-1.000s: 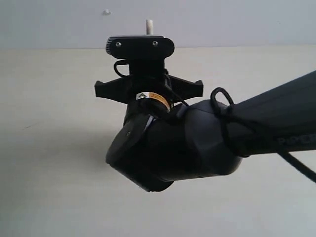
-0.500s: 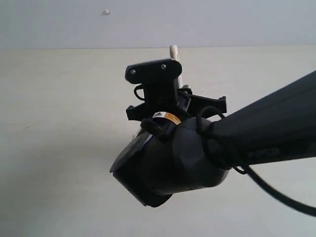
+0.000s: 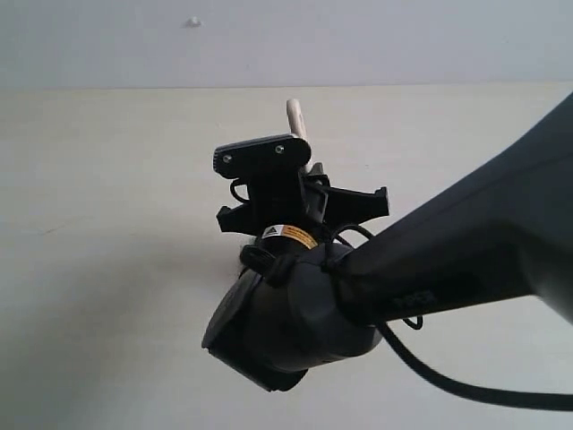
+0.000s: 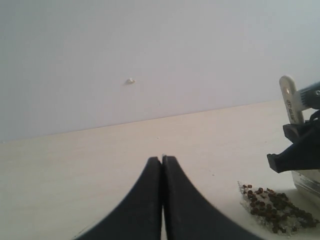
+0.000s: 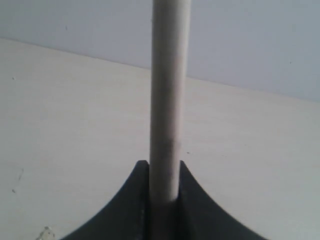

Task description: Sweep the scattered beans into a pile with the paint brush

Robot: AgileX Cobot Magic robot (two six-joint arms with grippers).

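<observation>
Item 1, paint brush (image 5: pixel 170 90): clamped in my right gripper (image 5: pixel 164 169), handle tipped off upright since 1 second ago, stroke likely closing beside the pile (image 4: pixel 274 206); item 2, left gripper (image 4: pixel 162 160): pressed together, empty.

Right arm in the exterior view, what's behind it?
Only the handle tip of the paint brush pokes up behind the right arm. Its bristles are covered there, and so is the pile, which only the left wrist view shows, near the brush.

Pale table (image 4: pixel 75 165) bears the pile (image 4: pixel 275 207) (whitish crumbs mixed in).
</observation>
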